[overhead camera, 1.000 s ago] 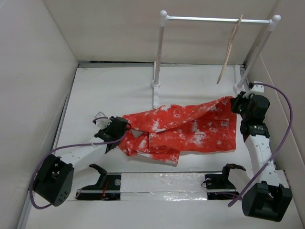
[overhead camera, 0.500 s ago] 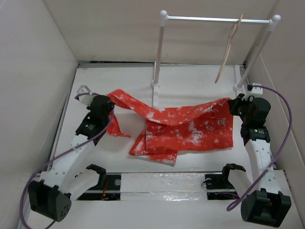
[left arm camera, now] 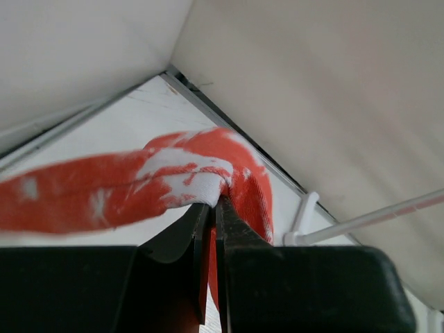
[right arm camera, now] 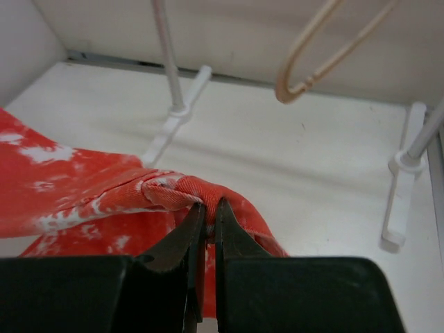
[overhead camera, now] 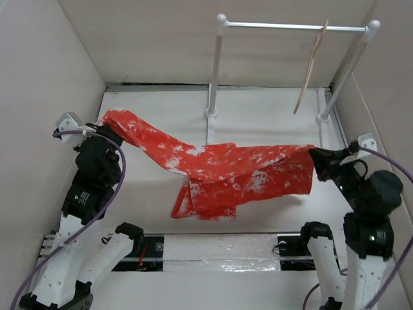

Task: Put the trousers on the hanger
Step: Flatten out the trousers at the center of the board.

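The red-orange trousers (overhead camera: 219, 169) with white blotches hang stretched between both arms above the table. My left gripper (overhead camera: 101, 124) is shut on one end of them at the far left; the left wrist view shows its black jaws pinched on a fold of the trousers (left arm camera: 187, 182). At the right, my right gripper (overhead camera: 314, 155) is shut on the other end, with cloth bunched over its tips (right arm camera: 208, 208). A loose part sags down to the table in the middle. The pale wooden hanger (overhead camera: 310, 70) hangs from the rail behind the right gripper, and its lower curve (right arm camera: 316, 73) shows in the right wrist view.
The white tubular rail (overhead camera: 293, 27) stands at the back on two posts (overhead camera: 216, 71) with flat feet (right arm camera: 177, 118). White walls close in the left, back and right sides. A metal strip (overhead camera: 219, 248) with black clamps runs along the near edge.
My left gripper closed on the trousers' left end, then lifted it back and to the left. The right arm lifted its end, so the cloth is now stretched and raised.
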